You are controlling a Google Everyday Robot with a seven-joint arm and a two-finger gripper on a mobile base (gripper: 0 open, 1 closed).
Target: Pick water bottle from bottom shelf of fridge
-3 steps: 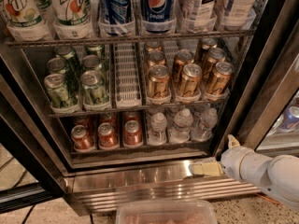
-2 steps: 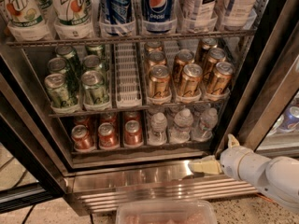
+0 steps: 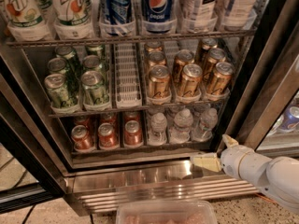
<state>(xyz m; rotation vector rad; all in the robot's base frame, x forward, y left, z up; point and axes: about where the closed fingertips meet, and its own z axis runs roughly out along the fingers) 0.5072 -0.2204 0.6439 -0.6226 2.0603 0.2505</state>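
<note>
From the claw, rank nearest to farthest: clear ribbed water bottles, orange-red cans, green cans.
Claw: low right, by fridge base.
1. Clear ribbed water bottles: bottom shelf, right.
2. Orange-red cans: bottom shelf, left.
3. Green cans: shelf above, left.

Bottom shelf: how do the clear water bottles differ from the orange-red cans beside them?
Clear ribbed plastic water bottles are see-through with white caps; orange-red metal cans are opaque with silver tops. Bottles fill the right lanes, cans the left. Bottles stand nearer the open gripper, low right before the steel base panel. Both stand upright on the bottom wire shelf.
</note>
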